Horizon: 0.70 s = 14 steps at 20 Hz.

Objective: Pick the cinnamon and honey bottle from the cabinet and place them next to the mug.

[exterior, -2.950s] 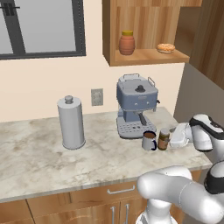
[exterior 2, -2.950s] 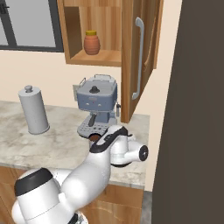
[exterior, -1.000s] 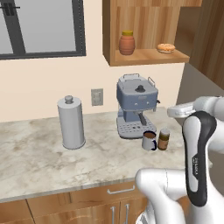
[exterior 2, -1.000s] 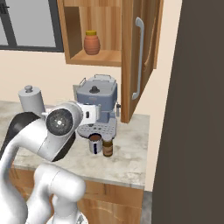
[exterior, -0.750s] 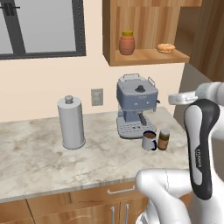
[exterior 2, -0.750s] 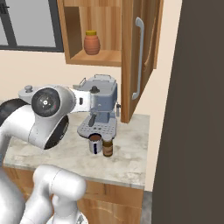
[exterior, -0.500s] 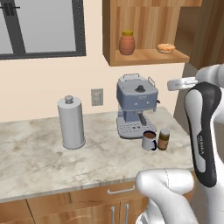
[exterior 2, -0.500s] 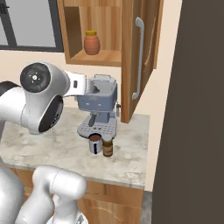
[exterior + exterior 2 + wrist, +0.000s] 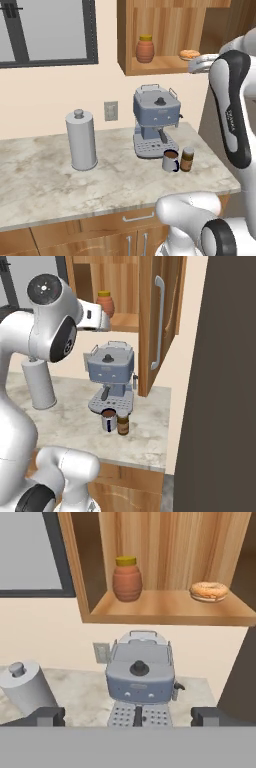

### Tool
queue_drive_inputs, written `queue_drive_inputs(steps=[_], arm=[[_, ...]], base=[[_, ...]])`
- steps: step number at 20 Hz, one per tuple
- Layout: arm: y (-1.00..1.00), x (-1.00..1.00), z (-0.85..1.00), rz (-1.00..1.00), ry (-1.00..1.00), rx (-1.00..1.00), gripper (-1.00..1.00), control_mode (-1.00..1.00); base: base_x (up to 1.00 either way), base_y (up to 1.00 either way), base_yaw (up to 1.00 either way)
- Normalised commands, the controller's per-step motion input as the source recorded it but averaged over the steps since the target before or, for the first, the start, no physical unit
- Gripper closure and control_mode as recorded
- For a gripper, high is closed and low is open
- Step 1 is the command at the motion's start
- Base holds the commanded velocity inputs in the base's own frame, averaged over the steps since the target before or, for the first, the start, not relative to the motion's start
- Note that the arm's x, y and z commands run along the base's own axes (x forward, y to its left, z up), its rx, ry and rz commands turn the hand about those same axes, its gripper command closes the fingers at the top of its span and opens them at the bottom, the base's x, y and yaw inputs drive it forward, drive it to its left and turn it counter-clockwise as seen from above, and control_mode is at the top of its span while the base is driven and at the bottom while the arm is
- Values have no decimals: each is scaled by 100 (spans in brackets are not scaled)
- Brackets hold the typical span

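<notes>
- Kitchen wall is plain cream; left base view: marbled beige counter (image 9: 45, 175) carries a grey lidded canister (image 9: 81, 140), a blue-grey coffee machine (image 9: 155, 121), then the mug (image 9: 170, 161) with the cinnamon (image 9: 187, 159) just beside it, almost touching. Cinnamon is already at its goal, 1 of 2 items done by my reading.
- Same view: cabinet (image 9: 127, 37) is open-fronted reddish wood, smooth grain; honey bottle (image 9: 145, 48) stands upright on its shelf, squat, rounded, orange-brown, yellow lid. Flat round pastry (image 9: 189, 54) sits well apart on the shelf's right. Arm is raised to shelf height at the right, likely lined up for the honey.
- Right base view: white glossy arm fills the left, hand pointing at the honey bottle (image 9: 105, 304), not touching it. Cabinet door (image 9: 159, 321) hangs open with a long metal handle, so access is free. Mug (image 9: 108, 419) and dark jar (image 9: 123, 422) sit in front of the machine's drip tray.
- Hand view: pincer (image 9: 128, 716) has its 2 dark tips spread wide apart, nothing between them. Honey bottle (image 9: 127, 578) is ahead and up on the shelf, well apart from the tips; a rounded, ribbed body probably needs a centred grip.
</notes>
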Motion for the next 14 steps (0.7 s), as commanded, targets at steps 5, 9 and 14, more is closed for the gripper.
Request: queue_drive_inputs(steps=[5, 9, 14], arm=[[0, 94, -2, 0, 1, 2, -100, -100], [0, 95, 0, 3, 1, 6, -100, -100], [0, 80, 0, 9, 0, 11, -100, -100]], base=[[0, 0, 0], [0, 0, 0], [0, 0, 0]])
